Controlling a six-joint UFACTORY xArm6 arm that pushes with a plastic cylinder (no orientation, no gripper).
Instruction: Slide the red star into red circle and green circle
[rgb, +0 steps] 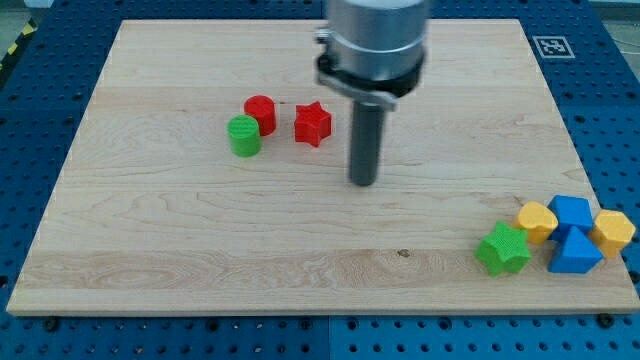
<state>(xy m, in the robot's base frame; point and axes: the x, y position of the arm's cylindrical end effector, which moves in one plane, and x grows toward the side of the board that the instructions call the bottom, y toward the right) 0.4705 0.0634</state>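
Board (200, 240) of pale wood fills most of the view, sitting on a blue perforated table (620, 110). Red star (312, 124) lies in the upper middle, flat on the wood. Red circle (260, 113) sits at about 9 o'clock from the star, near it with a narrow gap showing between them. Green circle (243, 136) is at roughly 7 o'clock from the red circle — the two appear to touch. The green circle is well to the star's 8 o'clock side, apart from it.

My tip (363, 183) is at about 4 o'clock from the red star, close by but not touching it. The rod comes straight down from the grey arm body (375, 40) at the view's top. No claw on this rig — just the rod, so nothing spread, closed or pinching to report.

Cluster in the view's bottom right corner, well apart from the task blocks: green star (502, 250), a yellow block (537, 220) at its 1 o'clock, two blue blocks (574, 240) bunched together at its 3 o'clock, and another yellow block (612, 231) farthest right. Exact shapes of the yellow and blue pieces are hard to make out. A black-and-white marker tag (553, 46) sits just off the board's top right corner.
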